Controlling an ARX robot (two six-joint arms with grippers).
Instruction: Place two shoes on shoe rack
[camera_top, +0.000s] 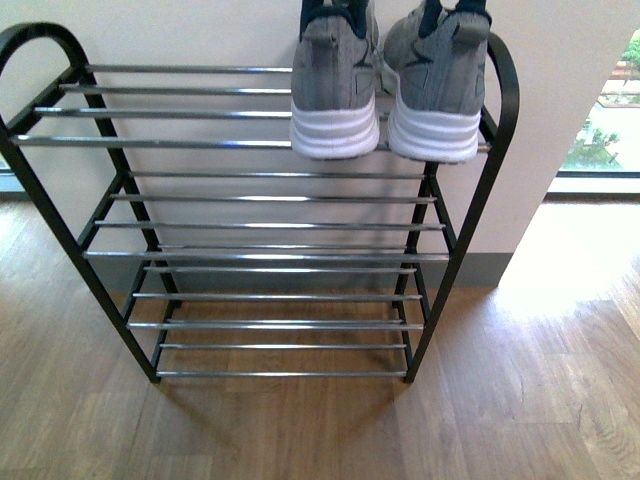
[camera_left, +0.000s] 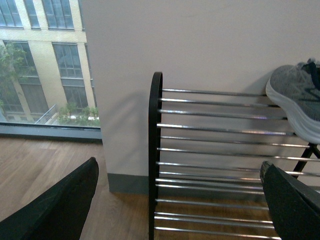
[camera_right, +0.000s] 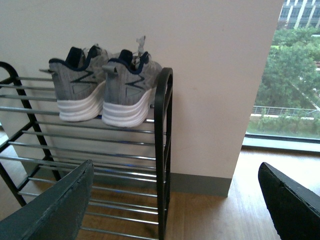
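Two grey sneakers (camera_top: 335, 90), judged light and soft-sided and best taken by the heel, are set at the right end of the top shelf of the shoe rack (camera_top: 497, 120), while the left gripper (camera_left: 179, 167) and right gripper (camera_right: 175, 167) are spread wide, empty.

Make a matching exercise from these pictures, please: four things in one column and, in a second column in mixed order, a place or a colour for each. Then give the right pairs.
Column A
1. grey sneakers
2. rack frame
3. shelf bars
4. floor

Column B
a. shiny chrome, lying horizontally
b. on the top shelf, at its right end in the front view
c. black, with rounded tops
d. light brown wood

Right pairs: 1-b, 2-c, 3-a, 4-d
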